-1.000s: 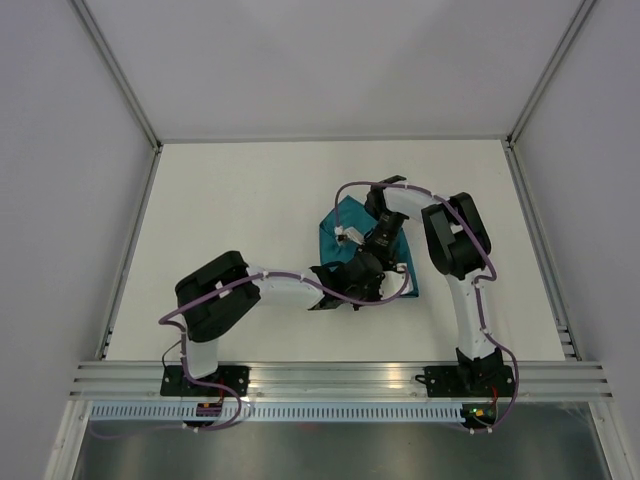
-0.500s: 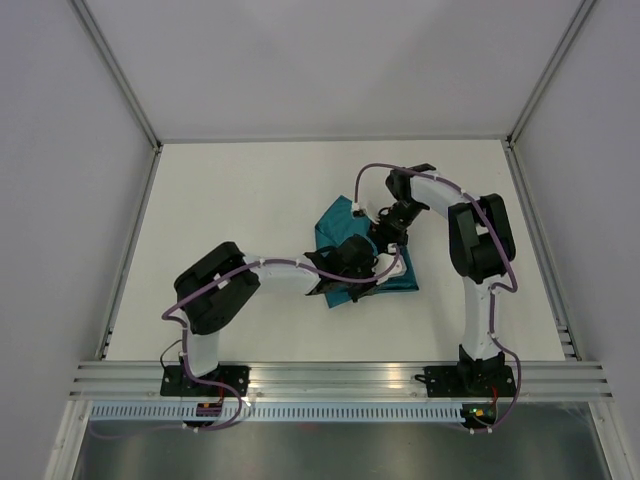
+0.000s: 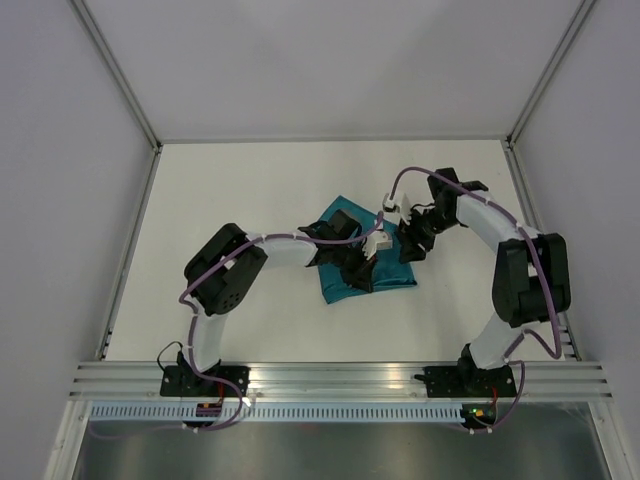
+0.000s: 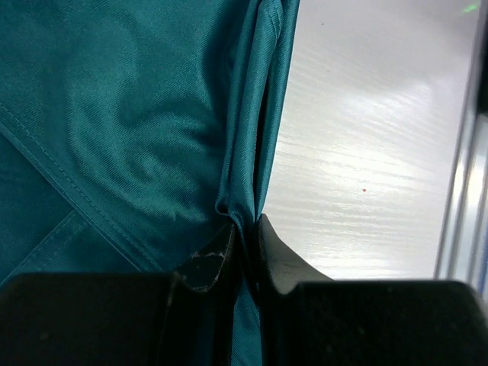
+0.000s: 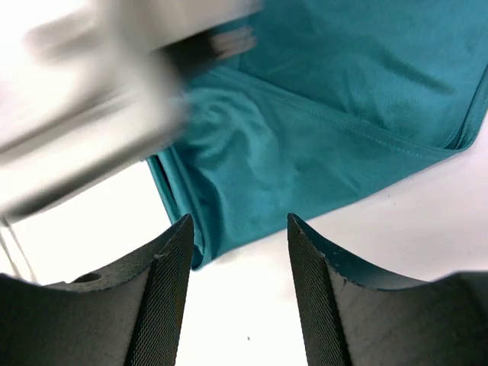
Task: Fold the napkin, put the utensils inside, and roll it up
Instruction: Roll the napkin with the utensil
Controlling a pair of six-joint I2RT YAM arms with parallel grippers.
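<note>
The left gripper (image 4: 244, 238) pinches the napkin (image 4: 130, 130) by its doubled edge, the fold running straight ahead of it. The right gripper (image 5: 238, 227), spread wide and empty, hovers at the napkin's right side.

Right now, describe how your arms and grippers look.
Both arms are white links with bulky black joints: left arm, right arm. Purple cables loop along each. The right gripper has black, cross-hatched fingers; the left gripper has a scuffed black fingertip.
</note>
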